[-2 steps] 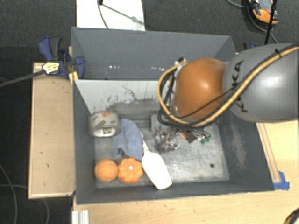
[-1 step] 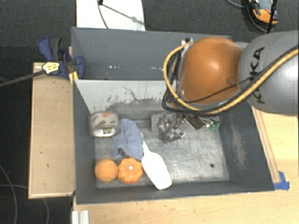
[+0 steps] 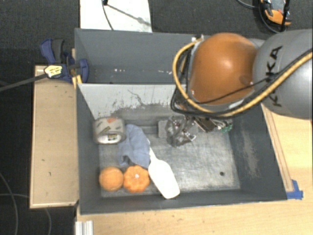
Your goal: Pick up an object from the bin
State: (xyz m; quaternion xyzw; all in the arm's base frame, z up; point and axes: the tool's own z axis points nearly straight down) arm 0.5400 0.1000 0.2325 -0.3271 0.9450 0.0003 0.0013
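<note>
Nearest the camera, the arm's rounded orange cover [image 3: 220, 65] is seen on the right, looped by black and yellow cables and joined to the grey arm [image 3: 288, 72] that reaches in from that side. Dark, carpet-like ground [image 3: 29, 13] is spread round the whole setup, and an orange-and-black tool [image 3: 274, 11] with a black lead is left on it at the far right. The grey metal bin [image 3: 122, 53] is set in the middle, its far wall smeared with pale marks, its floor [image 3: 205, 160] scratched and scuffed to a dull shine. A crumpled blue cloth [image 3: 137, 148] is laid left of centre, and a white plastic bottle-like piece [image 3: 164, 177] is propped against its near edge. A silvery, roll-shaped thing [image 3: 108, 130] is placed at the far left, touching the cloth. An orange ball and a lobed, pumpkin-like orange piece are lined up side by side in the near left corner. The gripper [image 3: 180, 133] is held low at the far middle of the floor, just right of a small grey block [image 3: 163, 128], the thing closest to it; whether the gripper is spread or closed cannot be told, and nothing can be made out in its grasp.
</note>
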